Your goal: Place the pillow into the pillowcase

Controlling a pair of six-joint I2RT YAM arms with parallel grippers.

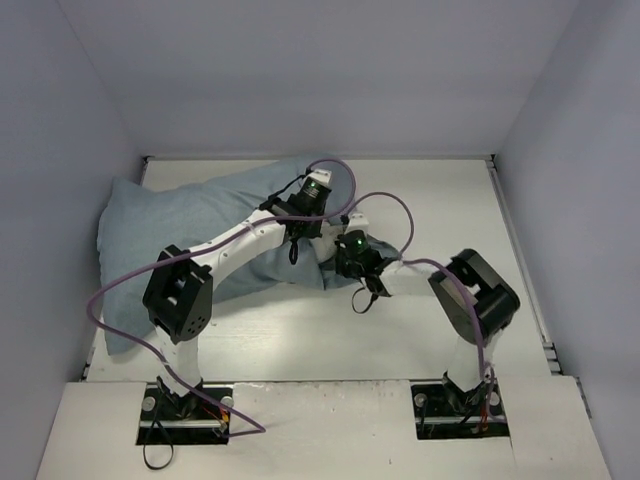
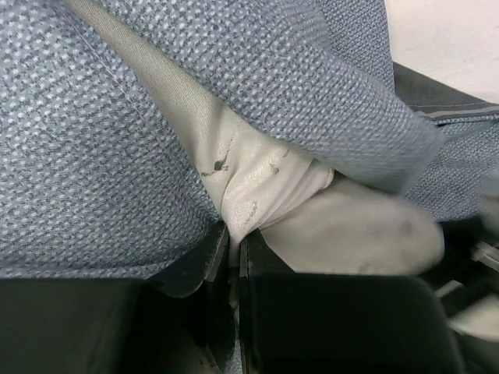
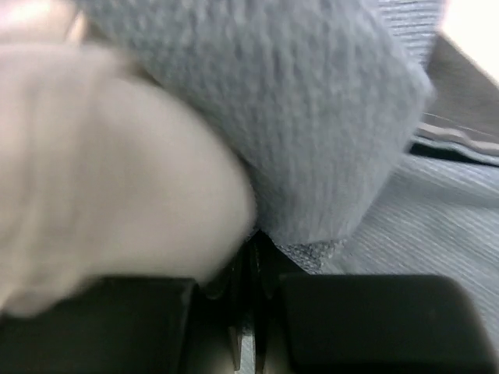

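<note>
Left tool (image 2: 234, 241) pinching white pillow (image 2: 261, 179) fabric, right tool (image 3: 251, 265) pressed together beside grey pillowcase (image 3: 312, 117) edge

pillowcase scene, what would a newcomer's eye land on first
The big blue-grey pillowcase bulges across the left of the table. At its right end the left tool is shut on a fold of white pillow poking from the grey cloth. The right tool is shut against the fabric.

The top camera looks down from high above the pillowcase (image 1: 170, 225); both wrist cameras sit right against it, sharing its blue-grey fabric.
</note>
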